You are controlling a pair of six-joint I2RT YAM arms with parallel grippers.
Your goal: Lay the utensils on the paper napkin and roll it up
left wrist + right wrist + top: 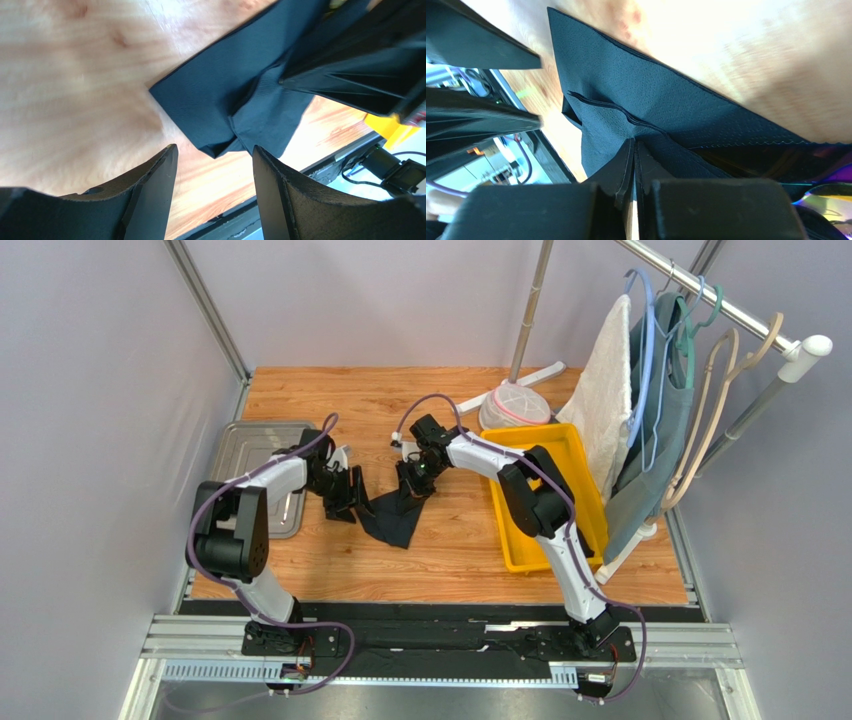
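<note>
Table: light wooden tabletop (pixel 450 550), with both arm bases bolted at its near edge.
Left gripper: left gripper (pixel 214 150) low over the wood at the napkin's left side, jaws spread with a clear gap. Nothing is clamped. A folded corner lies just ahead of the tips; contact cannot be told.
Napkin: matte black paper napkin (pixel 395 520) lies mid-table between the two grippers. It is partly folded and rumpled, with one flap raised off the wood.
Right gripper: right gripper (pixel 634 147), fingers pressed together, pinching a raised fold of the napkin where several layers meet.
Utensil: shiny iridescent purple-gold metal utensil head (pixel 826 197) shows at the napkin's edge, beside the right fingers. The napkin covers most of it; which kind of utensil it is cannot be told.
Left side: flat grey metal tray (pixel 245 445), partly under the left arm.
Right side: yellow plastic bin (pixel 505 530), partly under the right arm.
Far edge: white mesh bundle with pink trim (pixel 515 405), just behind the bin.
Far right: metal garment rail (pixel 720 300) carrying hangers, a white towel (pixel 605 400) and a grey-blue garment (pixel 660 440).
</note>
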